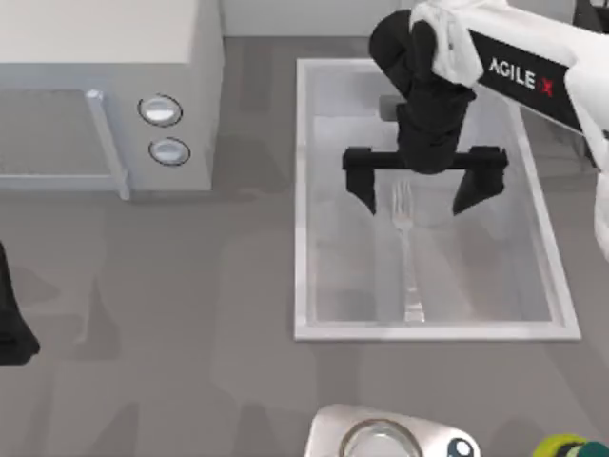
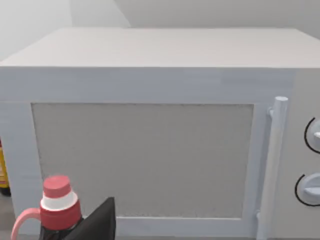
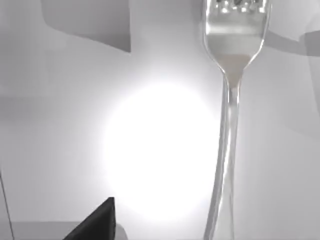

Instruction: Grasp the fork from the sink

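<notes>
The silver fork (image 1: 406, 249) lies flat on the bottom of the white sink (image 1: 304, 200), tines toward the far end and handle toward the near rim. My right gripper (image 1: 415, 206) hangs open over the basin, its two black fingers spread wide to either side of the tines and clear of them. In the right wrist view the fork (image 3: 230, 120) runs down the picture beside one black finger (image 3: 97, 225). My left gripper (image 1: 11, 324) is parked at the table's left edge, open, one finger (image 2: 97, 222) showing in its wrist view.
A white microwave (image 1: 105, 95) with two round knobs stands at the back left, and its door (image 2: 142, 160) faces the left wrist. A red-capped bottle (image 2: 57, 205) sits before it. A metal dish (image 1: 381, 436) and a yellow-green item (image 1: 571, 446) lie at the front edge.
</notes>
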You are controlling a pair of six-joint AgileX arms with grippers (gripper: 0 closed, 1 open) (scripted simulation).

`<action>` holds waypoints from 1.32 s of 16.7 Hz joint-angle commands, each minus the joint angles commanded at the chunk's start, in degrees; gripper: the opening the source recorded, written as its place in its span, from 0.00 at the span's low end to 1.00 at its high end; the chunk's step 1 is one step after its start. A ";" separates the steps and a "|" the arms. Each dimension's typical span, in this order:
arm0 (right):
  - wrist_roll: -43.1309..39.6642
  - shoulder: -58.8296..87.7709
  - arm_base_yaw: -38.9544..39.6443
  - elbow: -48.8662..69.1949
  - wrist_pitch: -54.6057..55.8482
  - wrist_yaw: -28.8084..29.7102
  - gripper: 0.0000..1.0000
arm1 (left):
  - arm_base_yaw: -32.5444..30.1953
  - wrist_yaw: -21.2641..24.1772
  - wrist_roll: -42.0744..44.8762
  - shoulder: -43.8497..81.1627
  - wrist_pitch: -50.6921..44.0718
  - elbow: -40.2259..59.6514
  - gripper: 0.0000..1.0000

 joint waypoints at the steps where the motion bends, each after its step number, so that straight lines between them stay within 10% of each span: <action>1: 0.02 1.06 0.04 -1.79 3.41 0.02 1.00 | 0.00 0.00 0.00 0.00 0.00 0.00 1.00; 11: 0.14 6.00 0.27 -9.66 15.76 0.09 1.00 | 0.00 0.00 0.00 0.00 0.00 0.00 1.00; 22: 0.14 6.00 0.27 -9.66 15.76 0.09 0.17 | 0.00 0.00 0.00 0.00 0.00 0.00 1.00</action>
